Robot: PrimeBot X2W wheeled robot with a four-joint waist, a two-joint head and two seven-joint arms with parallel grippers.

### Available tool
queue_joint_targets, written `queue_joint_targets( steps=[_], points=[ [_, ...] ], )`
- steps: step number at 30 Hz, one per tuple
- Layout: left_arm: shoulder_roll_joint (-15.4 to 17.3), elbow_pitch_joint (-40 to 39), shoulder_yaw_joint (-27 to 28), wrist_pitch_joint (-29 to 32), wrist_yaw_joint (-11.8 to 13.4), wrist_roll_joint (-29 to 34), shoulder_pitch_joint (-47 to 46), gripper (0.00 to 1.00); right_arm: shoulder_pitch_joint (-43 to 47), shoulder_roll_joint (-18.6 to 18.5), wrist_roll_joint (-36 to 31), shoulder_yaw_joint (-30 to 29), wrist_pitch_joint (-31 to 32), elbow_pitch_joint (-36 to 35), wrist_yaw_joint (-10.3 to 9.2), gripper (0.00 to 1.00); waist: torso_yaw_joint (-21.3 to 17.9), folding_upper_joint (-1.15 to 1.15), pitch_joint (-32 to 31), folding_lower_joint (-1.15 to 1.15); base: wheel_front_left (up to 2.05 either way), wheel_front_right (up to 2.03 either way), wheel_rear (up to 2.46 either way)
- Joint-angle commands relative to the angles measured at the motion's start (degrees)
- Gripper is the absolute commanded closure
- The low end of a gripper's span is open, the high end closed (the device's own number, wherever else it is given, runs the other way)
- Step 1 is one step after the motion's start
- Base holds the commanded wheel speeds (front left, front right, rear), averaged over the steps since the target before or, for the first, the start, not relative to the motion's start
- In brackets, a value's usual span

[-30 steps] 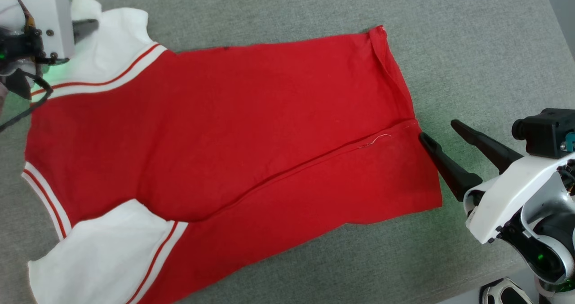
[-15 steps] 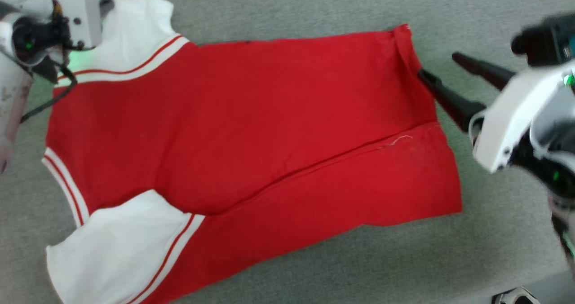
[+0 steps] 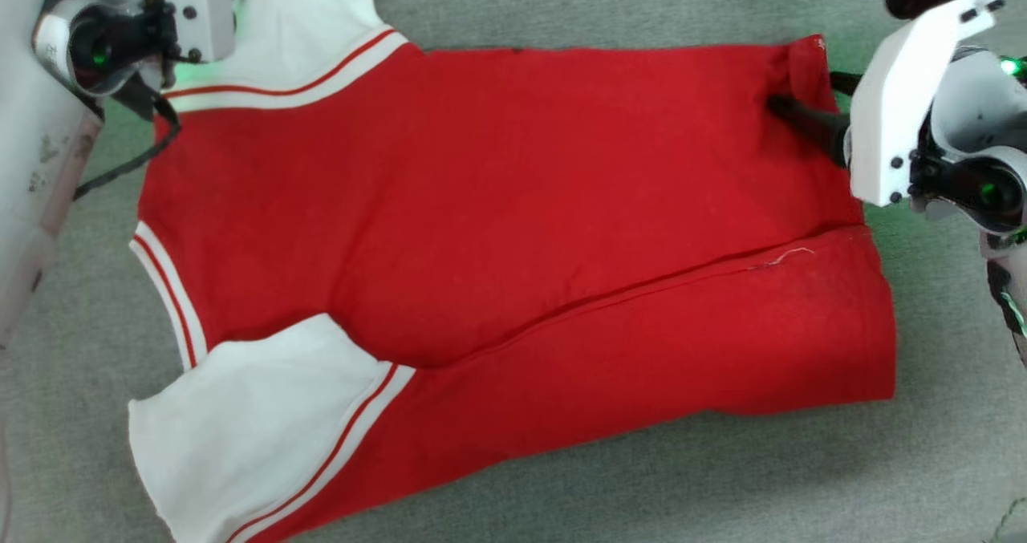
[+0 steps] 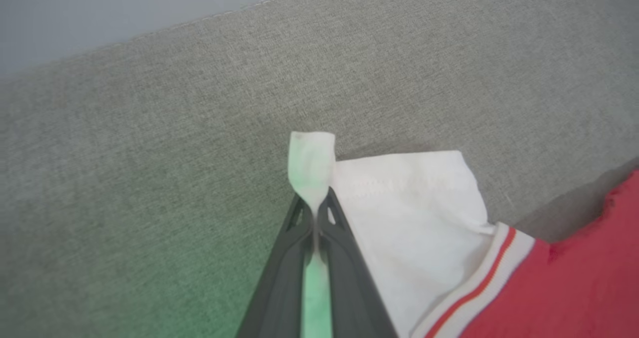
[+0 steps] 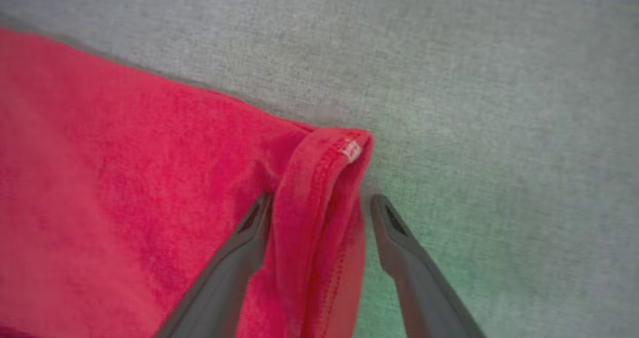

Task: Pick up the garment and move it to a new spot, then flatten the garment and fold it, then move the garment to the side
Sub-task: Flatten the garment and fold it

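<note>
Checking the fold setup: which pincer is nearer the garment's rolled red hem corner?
Right. The right pincer straddles the rolled hem corner, open; the left pincer is at the garment's opposite end, shut on the white sleeve's tip.

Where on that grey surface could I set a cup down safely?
Free: grey surface beyond the shirt, and the strip nearest the robot. Crowded: left hand pinching the white sleeve, right hand straddling the hem.

Red garment point(image 3: 513, 206), white striped-trim sleeves, on grey cloth point(image 3: 562, 6).
</note>
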Motion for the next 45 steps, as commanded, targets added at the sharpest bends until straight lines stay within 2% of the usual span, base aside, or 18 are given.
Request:
queue_joint_targets(
  steps=[1, 3, 4, 5, 6, 7, 13, 18, 20, 27, 34, 38, 45],
  points=[
    [-0.1, -0.4, -0.4, -0.5, -0.2, -0.7, -0.5, 1.00, -1.2, -0.1, 0.4, 0.9, 0.3, 1.1, -0.07, 0.00, 0.6, 0.00, 0.3, 0.00, 0.00, 0.00, 0.00],
    [-0.2, -0.6, -1.0, -0.9, -0.2, -1.3, -0.6, 1.00, -1.6, -0.2, 1.0, 2.0, 0.0, 2.7, -0.07, 0.00, 0.9, 0.00, 0.3, 0.00, 0.00, 0.00, 0.00],
    [-0.2, -0.7, -1.2, -1.2, -0.2, -1.6, -0.6, 1.00, -1.9, -0.3, 1.2, 2.4, -0.3, 3.5, -0.07, 0.09, 1.1, 0.00, 0.2, 0.00, 0.00, 0.00, 0.00],
    [-0.4, -0.9, -1.5, -1.3, -0.2, -2.0, -0.5, 1.00, -2.1, -0.4, 1.6, 2.7, -0.7, 4.1, -0.07, 0.51, 1.2, 0.00, 0.1, 0.00, 0.00, 0.00, 0.00],
    [-0.4, -1.0, -1.7, -1.6, -0.2, -2.4, -0.4, 1.00, -2.4, -0.5, 2.0, 3.0, -1.2, 4.7, -0.07, 0.88, 1.3, 0.00, 0.0, 0.00, 0.00, 0.00, 0.00],
    [-0.5, -1.0, -1.8, -1.9, -0.2, -2.8, -0.2, 1.00, -2.6, -0.7, 2.2, 3.1, -2.1, 5.1, -0.07, 1.00, 1.5, 0.00, -0.3, 0.00, 0.00, 0.00, 0.00],
    [-1.2, -2.0, -2.6, -5.4, -0.2, -5.4, 2.3, 1.00, -1.9, -2.2, 2.9, 3.9, -7.4, 6.8, -0.07, 1.00, 3.2, 0.00, -3.4, 0.00, 0.00, 0.00, 0.00],
    [-0.4, -5.8, -3.6, -12.9, -0.2, -8.1, 6.6, 1.00, 1.6, -5.6, 4.6, 5.7, -11.4, 5.0, -0.07, 1.00, 5.9, 0.00, -9.2, 0.00, 0.00, 0.00, 0.00],
    [-0.2, -7.0, -3.9, -14.2, -0.2, -8.5, 7.5, 1.00, 2.5, -6.3, 5.0, 5.9, -11.8, 4.4, -0.07, 1.00, 6.4, 0.00, -10.1, 0.00, 0.00, 0.00, 0.00],
    [4.0, -16.8, -5.2, -22.6, -0.2, -11.4, 14.7, 1.00, 10.7, -12.4, 7.1, 4.7, -12.8, -2.3, -0.07, 1.00, 10.3, 0.00, -15.8, 0.00, 0.00, 0.00, 0.00],
    [9.3, -26.5, -5.9, -30.6, -0.2, -12.6, 25.5, 1.00, 22.6, -16.7, 6.8, -1.2, -11.5, -11.3, -0.07, 1.00, 13.3, 0.00, -18.1, 0.00, 0.00, 0.00, 0.00],
    [11.0, -30.3, -6.4, -36.0, 1.6, -11.6, 32.2, 1.00, 29.3, -17.0, 5.9, -5.4, -9.7, -16.1, -0.07, 1.00, 14.1, 0.00, -18.3, 0.00, 0.00, 0.00, 0.00],
    [13.7, -35.8, -5.7, -41.7, 5.7, -13.7, 41.2, 1.00, 38.1, -14.5, 3.8, -10.9, -6.0, -23.4, -0.07, 1.00, 14.4, 0.00, -18.2, 0.00, 0.00, 0.00, 0.00]
  ],
)
